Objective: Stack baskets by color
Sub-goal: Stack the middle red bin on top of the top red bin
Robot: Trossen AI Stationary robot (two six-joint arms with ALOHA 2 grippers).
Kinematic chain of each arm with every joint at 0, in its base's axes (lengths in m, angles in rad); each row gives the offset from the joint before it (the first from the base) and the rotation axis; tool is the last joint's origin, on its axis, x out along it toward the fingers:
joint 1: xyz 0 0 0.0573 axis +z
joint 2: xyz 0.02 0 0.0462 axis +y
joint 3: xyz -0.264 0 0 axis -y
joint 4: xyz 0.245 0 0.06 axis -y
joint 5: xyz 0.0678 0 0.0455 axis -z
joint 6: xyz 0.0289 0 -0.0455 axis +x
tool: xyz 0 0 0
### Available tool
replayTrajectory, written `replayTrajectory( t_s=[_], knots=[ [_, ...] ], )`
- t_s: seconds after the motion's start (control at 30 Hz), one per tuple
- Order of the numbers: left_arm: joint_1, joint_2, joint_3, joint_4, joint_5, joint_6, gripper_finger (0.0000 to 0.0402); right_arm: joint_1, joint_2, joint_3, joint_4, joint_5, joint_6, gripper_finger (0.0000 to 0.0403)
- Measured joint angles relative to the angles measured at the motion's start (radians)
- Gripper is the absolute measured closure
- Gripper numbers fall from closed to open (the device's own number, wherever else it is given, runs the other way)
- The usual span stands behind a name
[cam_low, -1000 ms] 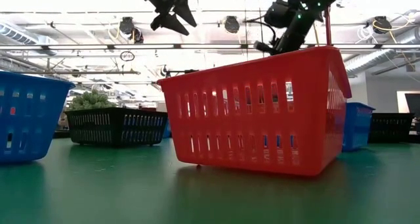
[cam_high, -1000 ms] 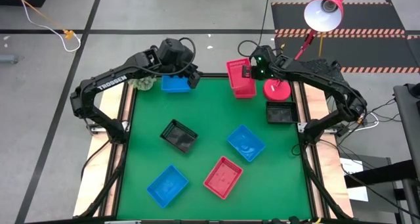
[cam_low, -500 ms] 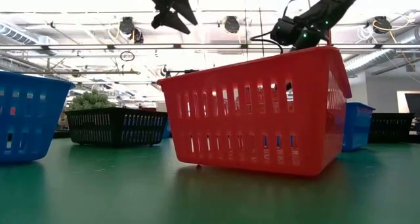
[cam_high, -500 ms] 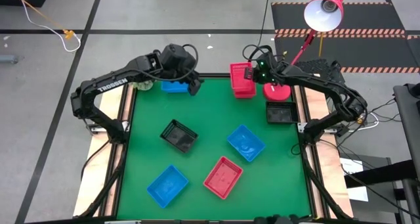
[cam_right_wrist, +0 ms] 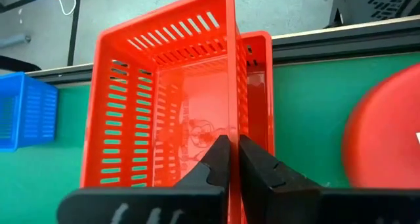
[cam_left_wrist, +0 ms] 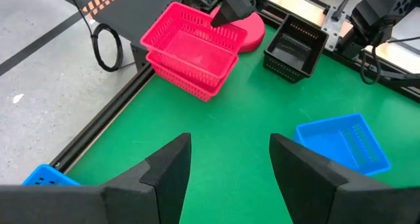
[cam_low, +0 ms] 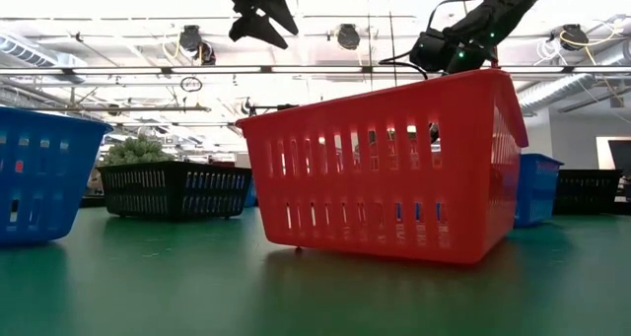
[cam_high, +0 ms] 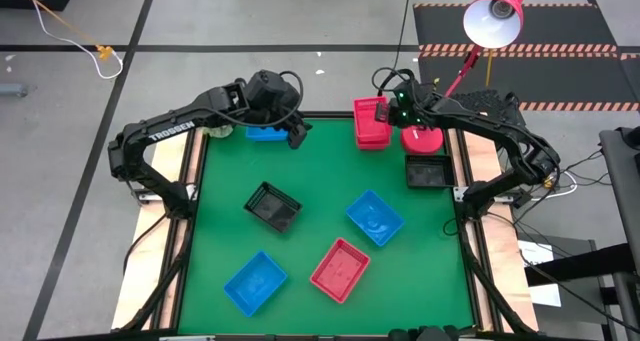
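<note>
My right gripper [cam_high: 386,109] is at the table's far edge, shut on the upper of two nested red baskets [cam_high: 371,124]. The lower red basket [cam_left_wrist: 186,81] stands on the green mat. My left gripper [cam_high: 297,135] hangs open above the mat, right of a blue basket [cam_high: 262,133] at the far left, with nothing between its fingers [cam_left_wrist: 167,171]. A black basket [cam_high: 272,206], a blue one [cam_high: 375,217], a red one [cam_high: 340,269] and another blue one [cam_high: 255,283] lie apart on the mat. Another black basket [cam_high: 428,170] sits at the right edge. My right gripper pinches a long side wall of the upper red basket at its rim [cam_right_wrist: 231,122]. One finger [cam_right_wrist: 213,159] is inside the basket and the other [cam_right_wrist: 257,163] is outside. The fingers slant down from the table's right side. The basket sits upright, nested in the lower red one [cam_right_wrist: 262,50].
The round red lamp base [cam_high: 422,136] stands just right of the red stack, with the lamp head [cam_high: 493,19] beyond the table. A green plant ball [cam_high: 215,129] sits at the far left corner. Open mat lies between the far baskets and the scattered ones.
My right gripper has gone down and a little to the right with the red basket. The basket was raised and tilted, and now sits level in the other red basket. My left gripper has drifted a little toward the table's near edge, still open.
</note>
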Motion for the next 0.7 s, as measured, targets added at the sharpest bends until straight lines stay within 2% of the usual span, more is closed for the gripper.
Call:
replayTrajectory(
  t_s=[0.4, 0.7],
  knots=[
    [0.007, 0.0, 0.0, 0.006, -0.01, 0.043, 0.0195, -0.002, -0.001, -0.085, 0.125, -0.006, 0.055, 0.0395],
    [0.032, 0.0, 0.0, 0.007, -0.01, 0.072, 0.0195, -0.002, -0.001, -0.09, 0.121, -0.004, 0.024, 0.0394]
  ],
)
